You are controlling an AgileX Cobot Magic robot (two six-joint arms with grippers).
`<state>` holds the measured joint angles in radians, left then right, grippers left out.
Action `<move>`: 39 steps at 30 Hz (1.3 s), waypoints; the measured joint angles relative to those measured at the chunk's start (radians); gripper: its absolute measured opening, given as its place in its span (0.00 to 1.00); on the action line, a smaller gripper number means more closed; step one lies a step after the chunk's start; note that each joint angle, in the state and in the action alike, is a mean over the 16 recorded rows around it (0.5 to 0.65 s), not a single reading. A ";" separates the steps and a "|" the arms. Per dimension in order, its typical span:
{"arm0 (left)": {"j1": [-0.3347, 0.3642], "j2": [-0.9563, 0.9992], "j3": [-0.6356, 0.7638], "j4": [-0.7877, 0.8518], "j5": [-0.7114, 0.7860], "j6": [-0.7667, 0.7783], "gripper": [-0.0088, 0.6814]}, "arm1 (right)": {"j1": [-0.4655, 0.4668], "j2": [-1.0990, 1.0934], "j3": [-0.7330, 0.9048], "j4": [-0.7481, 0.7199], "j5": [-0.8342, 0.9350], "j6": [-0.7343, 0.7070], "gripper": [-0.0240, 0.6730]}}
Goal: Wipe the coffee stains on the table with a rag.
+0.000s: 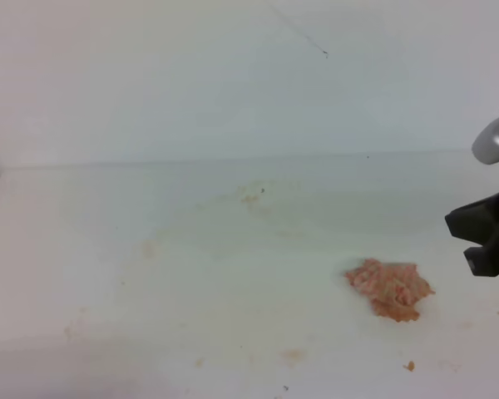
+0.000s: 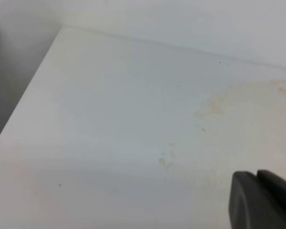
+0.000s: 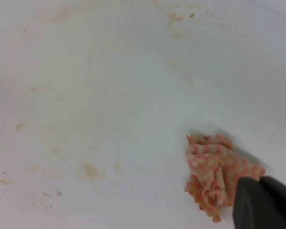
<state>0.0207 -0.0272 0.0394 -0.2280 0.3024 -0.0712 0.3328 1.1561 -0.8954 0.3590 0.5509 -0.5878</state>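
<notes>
- Exterior high view: the table (image 1: 108, 249) is a broad white top; along its near edge lie small brown specks, a pale smear (image 1: 293, 356) and a tiny orange crumb (image 1: 409, 366).
- Further in, right of centre, the rag (image 1: 391, 288) lies crumpled on the table, pinkish-orange, its long axis running roughly left to right.
- The right gripper (image 1: 485, 234) hangs at the right edge, just beside the rag and apart from it; its jaws are closed on nothing, and most of the arm is cut off.
- Beyond, the coffee stains (image 1: 251, 196) are faint tan smears near the back edge, hard to trace.
- Behind the table stands a plain pale wall (image 1: 191, 75).
- Right wrist view: 2 dark fingers fill the lower right corner, covering the rag's near edge.
- Left wrist view: only a dark corner of the left gripper (image 2: 260, 200) shows, so I cannot tell how its jaws stand.
</notes>
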 joint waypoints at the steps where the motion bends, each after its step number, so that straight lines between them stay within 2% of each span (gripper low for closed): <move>1: 0.000 0.000 0.000 0.000 -0.001 0.000 0.01 | -0.001 -0.014 0.000 -0.013 -0.003 -0.008 0.03; 10: 0.000 0.000 0.000 -0.001 -0.004 0.000 0.01 | -0.043 -0.245 0.002 -0.155 -0.031 -0.079 0.03; 18: 0.000 0.000 0.000 -0.001 -0.006 0.000 0.01 | -0.147 -0.543 0.082 -0.235 -0.111 -0.085 0.03; 23: 0.000 0.000 0.000 -0.001 -0.006 0.000 0.01 | -0.209 -0.742 0.258 -0.233 -0.237 -0.043 0.03; 32: 0.000 0.000 0.000 -0.002 -0.006 0.000 0.01 | -0.260 -1.060 0.714 -0.181 -0.535 0.053 0.03; 39: 0.000 0.001 0.000 -0.005 -0.006 0.000 0.01 | -0.260 -1.166 0.903 -0.125 -0.558 0.083 0.03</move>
<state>0.0207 -0.0262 0.0394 -0.2330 0.2963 -0.0709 0.0723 -0.0104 0.0081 0.2343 -0.0072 -0.5044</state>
